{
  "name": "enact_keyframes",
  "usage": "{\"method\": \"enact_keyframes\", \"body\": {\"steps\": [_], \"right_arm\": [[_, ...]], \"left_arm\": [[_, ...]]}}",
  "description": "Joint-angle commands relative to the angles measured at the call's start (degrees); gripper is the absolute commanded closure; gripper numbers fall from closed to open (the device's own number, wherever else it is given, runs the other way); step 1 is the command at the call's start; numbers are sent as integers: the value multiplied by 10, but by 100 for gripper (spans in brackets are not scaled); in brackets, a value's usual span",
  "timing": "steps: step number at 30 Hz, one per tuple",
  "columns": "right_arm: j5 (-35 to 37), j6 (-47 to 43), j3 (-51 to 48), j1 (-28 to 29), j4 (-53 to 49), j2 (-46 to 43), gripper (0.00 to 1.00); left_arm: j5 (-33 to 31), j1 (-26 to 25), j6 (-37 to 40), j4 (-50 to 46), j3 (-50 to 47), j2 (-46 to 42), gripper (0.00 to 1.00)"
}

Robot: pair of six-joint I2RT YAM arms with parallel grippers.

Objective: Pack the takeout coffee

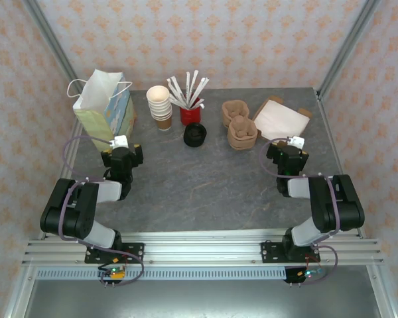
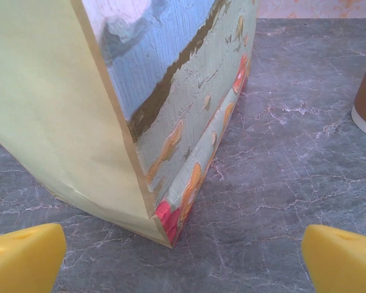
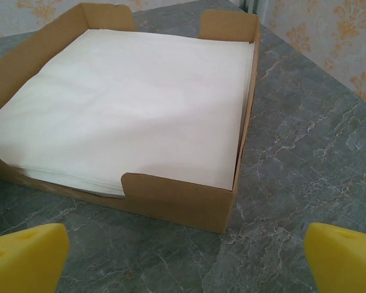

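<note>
A round black lid (image 1: 194,134) sits mid-table, just before the red stirrer holder (image 1: 190,115); whether a cup stands under it cannot be told; the left gripper (image 2: 183,259) is spread, facing the paper bag (image 2: 61,122); the right gripper (image 3: 183,259) is spread, facing the napkin tray (image 3: 177,204).

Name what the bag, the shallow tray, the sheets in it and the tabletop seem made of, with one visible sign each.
Bag: paper, slightly glossy print; sharp folded creases.
Tray: plain brown cardboard, matte; cut edges.
Sheets: thin white paper or tissue, stacked; soft ripples.
Tabletop: grey marble-look surface, veined; real stone or laminate cannot be told.
</note>
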Motion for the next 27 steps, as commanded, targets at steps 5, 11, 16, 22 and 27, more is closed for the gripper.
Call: {"method": "enact_keyframes", "body": {"steps": [5, 11, 16, 22, 27], "right_arm": [[-3, -5, 0, -1, 16, -2, 1], [-3, -5, 1, -1, 16, -2, 1], [-3, -5, 2, -2, 16, -2, 1], [-3, -5, 1, -1, 16, -2, 1], [1, -7, -4, -1, 26, -6, 1]], "left_arm": [[3, 4, 5, 22, 5, 4, 0], [3, 4, 4, 22, 5, 4, 0], [3, 4, 5, 22, 5, 4, 0], [3, 4, 5, 22, 5, 4, 0], [22, 4, 14, -12, 17, -13, 0]]}}
